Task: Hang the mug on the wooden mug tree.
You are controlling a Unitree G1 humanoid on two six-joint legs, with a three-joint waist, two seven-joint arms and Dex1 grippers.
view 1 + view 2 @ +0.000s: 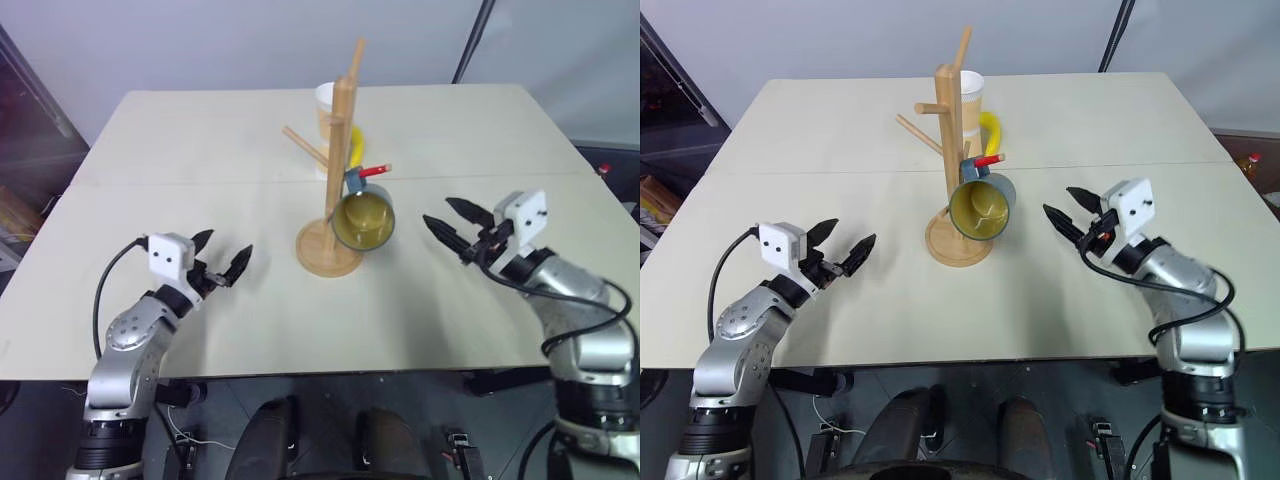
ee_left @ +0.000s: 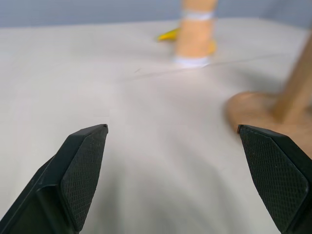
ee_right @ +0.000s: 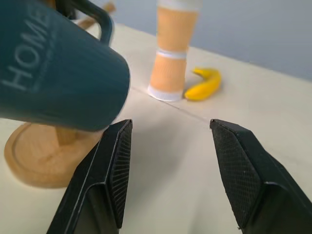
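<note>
Across the middle of the head views we see the table, and at its centre stands the wooden mug tree on its round base. The mug hangs by its handle from a low peg, tilted with its yellow mouth facing us, so the peg alone seems to carry it; we judge the hanging done. At centre right, our right gripper sits just beside the mug, fingers spread, holding nothing. At lower left, our left gripper is well apart from it, also spread and empty.
</note>
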